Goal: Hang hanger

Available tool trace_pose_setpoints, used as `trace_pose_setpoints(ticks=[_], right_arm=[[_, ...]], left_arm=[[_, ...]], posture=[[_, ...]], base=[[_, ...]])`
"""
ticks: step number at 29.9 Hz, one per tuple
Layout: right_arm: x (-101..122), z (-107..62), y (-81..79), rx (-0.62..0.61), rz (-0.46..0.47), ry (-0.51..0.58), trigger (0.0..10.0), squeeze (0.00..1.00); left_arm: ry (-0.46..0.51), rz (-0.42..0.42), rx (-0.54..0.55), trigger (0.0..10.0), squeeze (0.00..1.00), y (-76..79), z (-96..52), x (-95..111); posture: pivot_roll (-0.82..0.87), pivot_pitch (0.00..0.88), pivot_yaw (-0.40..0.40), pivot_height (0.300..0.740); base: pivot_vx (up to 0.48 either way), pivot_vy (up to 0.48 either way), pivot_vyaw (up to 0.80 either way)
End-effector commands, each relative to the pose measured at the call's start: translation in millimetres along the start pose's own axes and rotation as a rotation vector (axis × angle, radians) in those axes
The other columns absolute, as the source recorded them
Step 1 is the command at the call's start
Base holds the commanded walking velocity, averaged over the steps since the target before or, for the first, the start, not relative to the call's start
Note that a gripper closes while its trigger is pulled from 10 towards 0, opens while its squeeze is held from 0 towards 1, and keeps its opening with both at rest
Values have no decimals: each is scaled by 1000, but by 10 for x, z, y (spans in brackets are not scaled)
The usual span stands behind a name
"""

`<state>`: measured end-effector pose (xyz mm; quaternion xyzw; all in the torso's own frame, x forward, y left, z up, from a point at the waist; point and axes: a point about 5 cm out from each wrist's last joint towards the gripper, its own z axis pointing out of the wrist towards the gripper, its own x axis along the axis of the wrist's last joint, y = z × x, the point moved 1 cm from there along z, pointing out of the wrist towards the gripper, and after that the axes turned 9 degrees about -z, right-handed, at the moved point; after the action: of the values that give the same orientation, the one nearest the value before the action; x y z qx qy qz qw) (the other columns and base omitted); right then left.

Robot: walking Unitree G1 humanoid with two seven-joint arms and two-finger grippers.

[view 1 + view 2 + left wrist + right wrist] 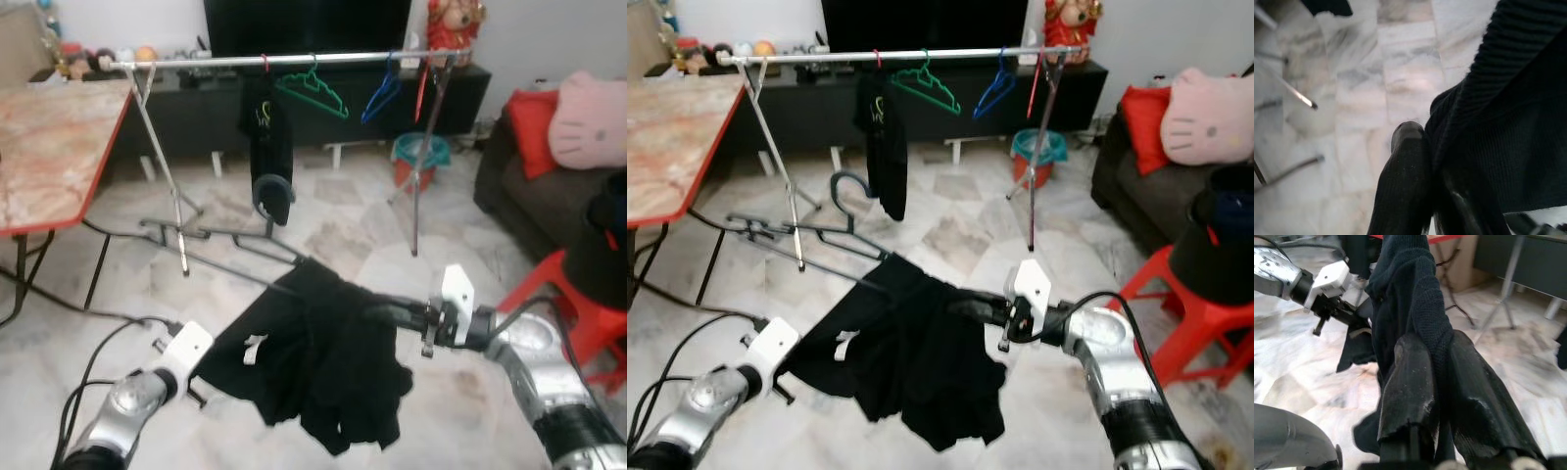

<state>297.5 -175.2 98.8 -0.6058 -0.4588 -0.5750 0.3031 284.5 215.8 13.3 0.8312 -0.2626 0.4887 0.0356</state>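
Rail (294, 61) of the clothes rack spans the far side of the room, well beyond both arms, carrying a dark hung garment (266, 137), a green hanger (313, 90) and a blue hanger (380, 95). Below the rail and much nearer the robot, a black garment (318, 357) is stretched between the two grippers above the marble floor (343, 215); a black hanger sticks out of the garment's top, so I can see that its hook points up. The garment's long axis runs roughly parallel to the rail, side to side, sagging in the middle with loose folds hanging low.

The right gripper (377, 313), nearer the rail's blue-hanger end, has its fingers (1415, 382) pinched on a fold of the knit. The left gripper (211, 377), toward the rail's table end, also clamps an edge of the cloth, its fingers (1405, 181) pressed against it.

Judging the risk: both holds are on fabric alone, so the garment could slide free on the lift to the rail. The drooping folds could also snag the rack's legs.
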Motion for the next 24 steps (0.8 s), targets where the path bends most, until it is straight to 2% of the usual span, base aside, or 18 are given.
trace_pose_setpoints(ticks=[1, 11, 13, 17, 21, 24], right_arm=[[81, -71, 83, -52, -28, 26, 10000, 0], [74, -67, 88, -50, -22, 29, 10000, 0], [74, -82, 92, -44, -6, 37, 10000, 0], [52, -114, 76, -15, -40, -2, 10000, 0], [49, -208, 78, 31, -57, -32, 10000, 0], [119, -322, 95, 81, -30, -4, 10000, 0]], left_arm=[[-14, 10, -2, 10000, 0, -2, -2, -14], [-14, 14, 4, 10000, 0, -1, 0, -3], [-15, 22, 3, 10000, 0, 7, 6, -1], [-18, 26, 3, 10000, 0, 30, 18, -3], [-26, 29, 12, 10000, 0, 29, 23, -11], [-40, 25, 18, 10000, 0, 13, 25, -28]], posture=[[-5, 0, 6, 740], [-4, 0, -1, 740], [-6, 0, -2, 740], [-13, 0, -6, 740], [-15, 0, -12, 740], [-22, 0, -16, 740]], base=[[0, 0, -613], [0, 0, -614], [0, 0, 0], [0, 0, 0], [0, 0, 0], [0, 0, 0]])
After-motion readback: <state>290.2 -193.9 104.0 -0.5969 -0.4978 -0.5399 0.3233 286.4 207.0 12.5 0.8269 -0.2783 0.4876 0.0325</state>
